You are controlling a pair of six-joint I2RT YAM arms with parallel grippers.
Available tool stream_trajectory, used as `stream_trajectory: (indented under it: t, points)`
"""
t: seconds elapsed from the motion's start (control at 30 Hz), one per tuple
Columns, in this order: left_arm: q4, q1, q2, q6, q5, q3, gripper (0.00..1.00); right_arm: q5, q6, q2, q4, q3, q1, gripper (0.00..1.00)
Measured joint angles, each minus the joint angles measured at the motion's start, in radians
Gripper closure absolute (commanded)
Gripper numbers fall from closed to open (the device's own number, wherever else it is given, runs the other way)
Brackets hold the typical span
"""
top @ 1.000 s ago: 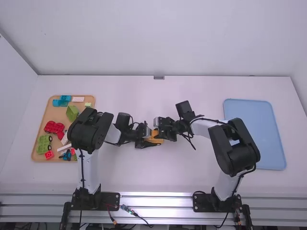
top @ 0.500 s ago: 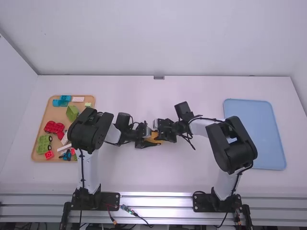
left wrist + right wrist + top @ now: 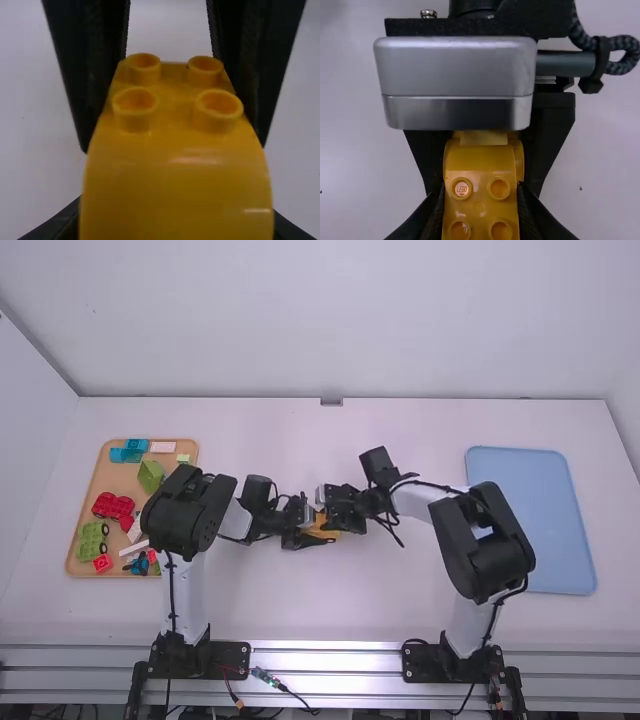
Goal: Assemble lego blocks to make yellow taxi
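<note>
Near the middle of the table, in the high view, my left gripper [image 3: 308, 534] and right gripper [image 3: 334, 516] meet at a yellow block [image 3: 321, 532]. The left wrist view has the rounded yellow block [image 3: 175, 195] between the fingers of my left gripper [image 3: 175, 227], its studded end flanked by the right gripper's dark fingers. In the right wrist view, my right gripper [image 3: 481, 202] is shut on the studded yellow part [image 3: 480, 205]; the left gripper's fingers stand along the far rounded part. Whether this is one block or several joined, I cannot tell.
On the left, a wooden tray [image 3: 90, 502] holds light-blue blocks [image 3: 127, 453], a red piece [image 3: 113, 507], green pieces [image 3: 90, 541] and other small parts. A blue tray [image 3: 530, 520] lies at the right, partly behind the right arm.
The right arm has shifted slightly left, but its fingertips have hardly moved. The left arm has kept its place.
</note>
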Motion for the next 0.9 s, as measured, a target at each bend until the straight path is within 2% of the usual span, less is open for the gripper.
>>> stream_trajectory:
  t: [0.4, 0.9]
  points:
    - [0.002, 0.000, 0.000, 0.000, -0.003, 0.000, 0.67, -0.042, 0.013, 0.055, 0.007, 0.018, -0.010, 1.00]
    - [0.004, 0.000, 0.000, -0.004, -0.011, 0.000, 0.67, -0.048, 0.035, 0.055, 0.021, 0.020, 0.032, 1.00]
